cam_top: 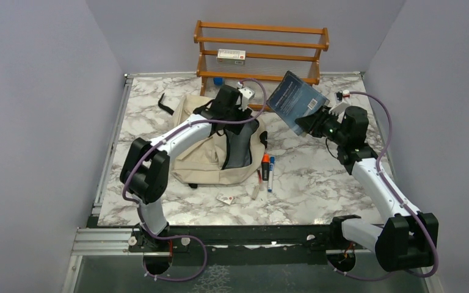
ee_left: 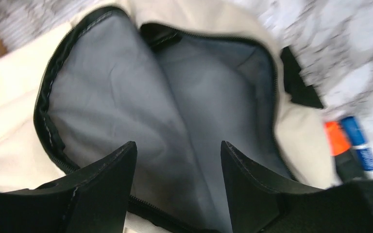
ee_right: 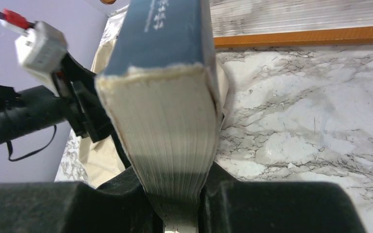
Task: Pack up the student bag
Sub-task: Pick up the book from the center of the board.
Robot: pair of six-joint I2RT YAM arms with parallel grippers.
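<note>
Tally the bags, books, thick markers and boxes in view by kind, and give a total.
Bags: 1, student bag
Books: 1, blue book
Markers: 2, orange marker, blue marker
Boxes: 1, box on rack
Total: 5

The bag [cam_top: 210, 155] lies on the table [cam_top: 317, 195] left of centre, its mouth facing up, with the left gripper [ee_left: 177, 145] hanging over the opening and the markers [cam_top: 267, 168] just beside its right edge. Behind the bag, at the far wall, stands the rack [cam_top: 261, 52], with a box [cam_top: 231, 56] on its middle shelf. The book [cam_top: 296, 101] sits tilted in the right gripper [cam_top: 310, 124], above the table, right of the bag and in front of the rack's right end.
</note>
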